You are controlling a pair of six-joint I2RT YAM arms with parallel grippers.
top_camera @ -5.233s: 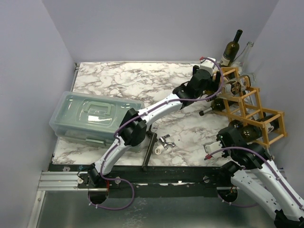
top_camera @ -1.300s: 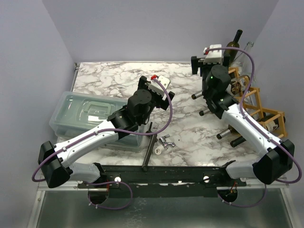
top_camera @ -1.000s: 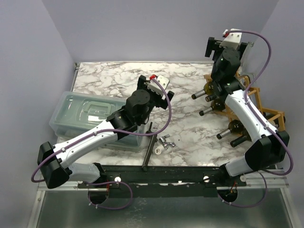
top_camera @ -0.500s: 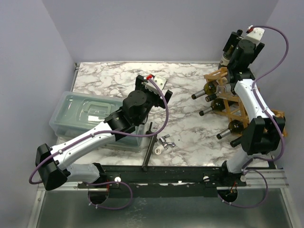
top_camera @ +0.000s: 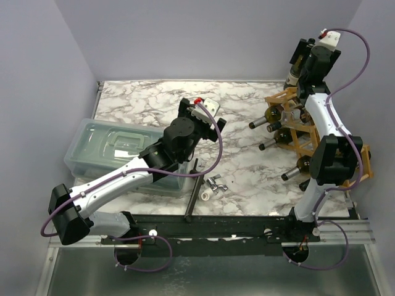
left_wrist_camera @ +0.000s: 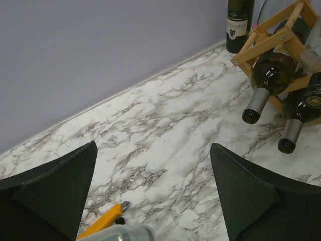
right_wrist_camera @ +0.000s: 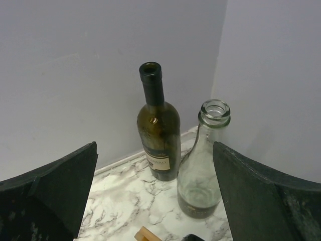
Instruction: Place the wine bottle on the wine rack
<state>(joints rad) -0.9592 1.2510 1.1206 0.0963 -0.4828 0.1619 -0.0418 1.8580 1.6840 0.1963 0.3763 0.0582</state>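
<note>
A dark green wine bottle (right_wrist_camera: pixel 159 135) stands upright in the back right corner, with a clear glass bottle (right_wrist_camera: pixel 203 170) beside it on its right. My right gripper (right_wrist_camera: pixel 154 145) hovers high in front of them, open and empty; in the top view it (top_camera: pixel 302 55) hangs over the dark bottle (top_camera: pixel 291 75). The wooden wine rack (top_camera: pixel 308 132) holds several bottles lying with their necks pointing left (left_wrist_camera: pixel 268 75). My left gripper (top_camera: pixel 200 115) is open and empty over the middle of the table, well left of the rack (left_wrist_camera: pixel 273 30).
A clear plastic lidded bin (top_camera: pixel 123 151) sits at the left, under the left arm. Small white and metal parts (top_camera: pixel 213 185) and a black bar (top_camera: pixel 196 191) lie near the front. A yellow tool (left_wrist_camera: pixel 98 226) lies by the bin. Walls close in on the corner.
My right arm has swung up from over the rack to the back right corner and now faces the two standing bottles. The left arm, at the rack five seconds ago, has moved up and left since.
</note>
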